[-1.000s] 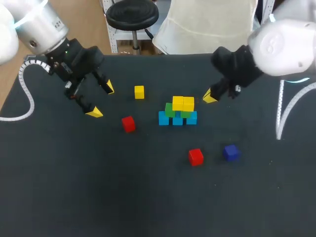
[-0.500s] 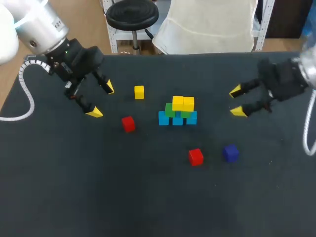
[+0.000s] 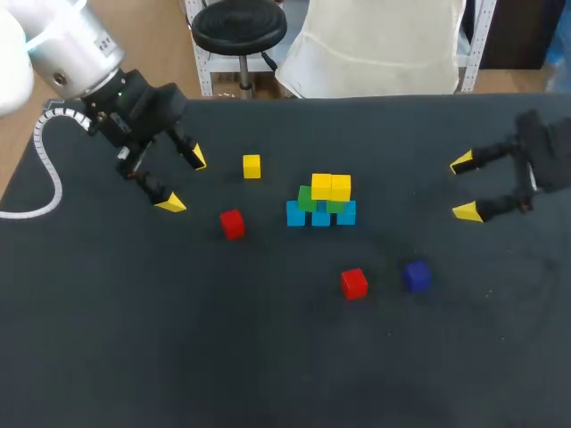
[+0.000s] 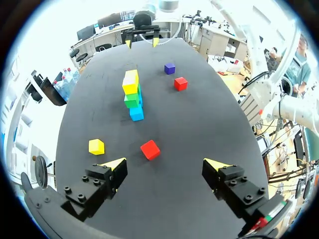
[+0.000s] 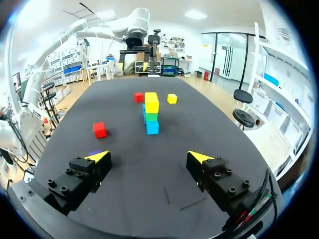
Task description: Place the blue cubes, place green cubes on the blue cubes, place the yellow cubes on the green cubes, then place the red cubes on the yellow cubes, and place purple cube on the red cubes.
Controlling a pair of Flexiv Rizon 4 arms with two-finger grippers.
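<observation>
Black tabletop carries all the cubes. Between the left hand and the right hand, well apart from both, stands a small pile. It has a row of blue cubes slightly apart on the tabletop, green cubes on them, and two yellow cubes side by side on top.

Four cubes lie alone. A loose yellow cube and one red cube are on the left hand's side of the pile. In the left wrist view this red cube lies just ahead of the left hand, about in line with the gap between its fingers — the loose yellow cube lies ahead of one finger, a little outward. The other red cube and the purple cube lie near each other, not touching, closer to the right hand. In the right wrist view the purple cube is partly hidden behind one fingertip.

Both hands are spread wide and hold nothing — the pile lies ahead of each of them.
</observation>
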